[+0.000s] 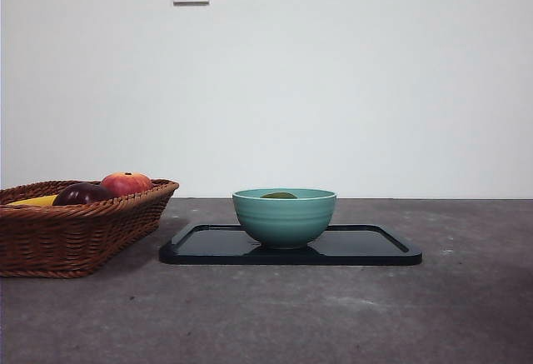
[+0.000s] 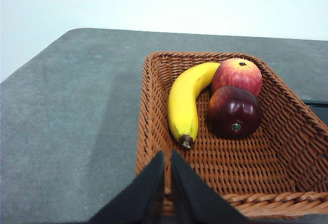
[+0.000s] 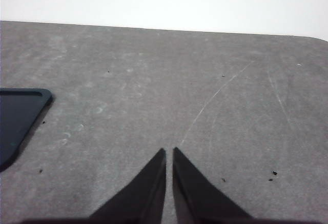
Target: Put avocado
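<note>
Since the avocado (image 1: 279,195) already sits down inside the teal bowl (image 1: 284,218), with only its dull green top peeking over the rim, the job looks done, and the best thing now is to leave it alone. The bowl stands on the black tray (image 1: 366,251) in the middle of the table. The left gripper (image 2: 167,155) hangs above the near edge of the wicker basket (image 2: 154,111), its jaws closed and holding nothing. The basket holds a banana (image 2: 184,98), a red apple (image 2: 237,74) and a dark purple fruit (image 2: 234,112). The right gripper (image 3: 169,152) hovers over bare grey table beside the tray's corner, jaws pressed together and empty. I think both arms should stay back and not bump the bowl.
</note>
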### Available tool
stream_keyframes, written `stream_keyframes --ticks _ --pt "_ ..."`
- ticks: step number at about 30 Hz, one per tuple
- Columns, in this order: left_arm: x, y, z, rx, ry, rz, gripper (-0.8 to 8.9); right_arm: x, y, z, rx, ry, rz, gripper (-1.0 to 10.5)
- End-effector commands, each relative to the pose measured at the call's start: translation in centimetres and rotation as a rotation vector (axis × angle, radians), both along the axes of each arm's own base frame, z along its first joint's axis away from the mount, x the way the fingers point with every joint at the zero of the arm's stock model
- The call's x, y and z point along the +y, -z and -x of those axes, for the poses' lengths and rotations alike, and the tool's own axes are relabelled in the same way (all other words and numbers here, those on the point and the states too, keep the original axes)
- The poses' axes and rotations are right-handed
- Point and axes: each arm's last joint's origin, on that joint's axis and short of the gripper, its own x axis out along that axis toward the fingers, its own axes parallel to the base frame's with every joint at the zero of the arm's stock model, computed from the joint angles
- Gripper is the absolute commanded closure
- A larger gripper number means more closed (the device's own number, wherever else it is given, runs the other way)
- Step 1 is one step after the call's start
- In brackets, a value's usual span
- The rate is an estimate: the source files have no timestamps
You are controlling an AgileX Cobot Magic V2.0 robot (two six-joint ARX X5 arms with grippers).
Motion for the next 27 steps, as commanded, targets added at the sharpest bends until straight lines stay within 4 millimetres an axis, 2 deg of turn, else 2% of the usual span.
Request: stream_keyframes --ticks 1,27 --pt "-0.01 0.77 -0.08 0.028 -0.003 0.005 7.94 -0.03 0.16 -0.02 0.0 0.004 0.011 9.3" --pt "-0.01 0.77 -0.08 0.028 -0.003 0.005 7.94 -0.03 0.06 -0.03 -0.009 0.004 0.012 9.3"
